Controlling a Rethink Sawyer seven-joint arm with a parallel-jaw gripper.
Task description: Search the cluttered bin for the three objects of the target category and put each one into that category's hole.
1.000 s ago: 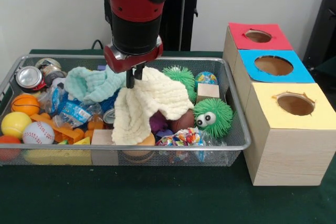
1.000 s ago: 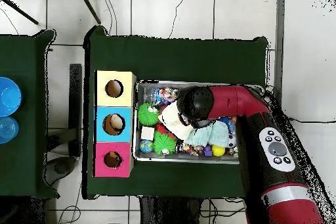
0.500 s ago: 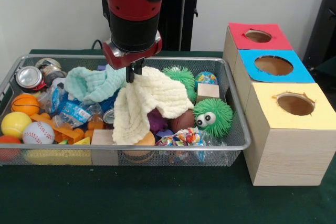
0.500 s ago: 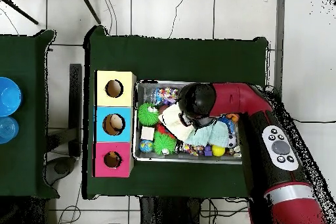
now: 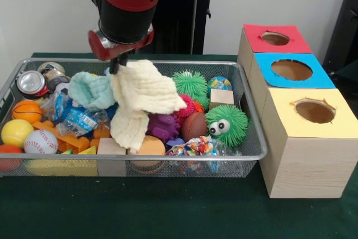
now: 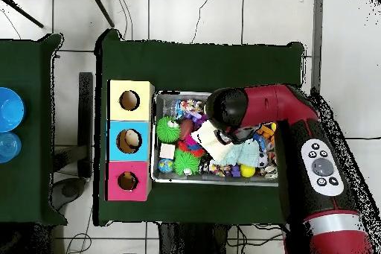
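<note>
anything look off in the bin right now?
Mostly ordinary clutter. The one oddity: the cream waffle-knit cloth hangs from the gripper, lifted partly clear of the wire mesh bin, its lower end trailing onto the toys. The yellow box's hole has ragged, torn-looking edges.

A dark green surface (image 5: 168,211) carries a wire mesh bin (image 5: 254,138) full of clutter. Just beside it stands a row of three wooden boxes (image 5: 305,160), their holed tops red, blue and yellow.
</note>
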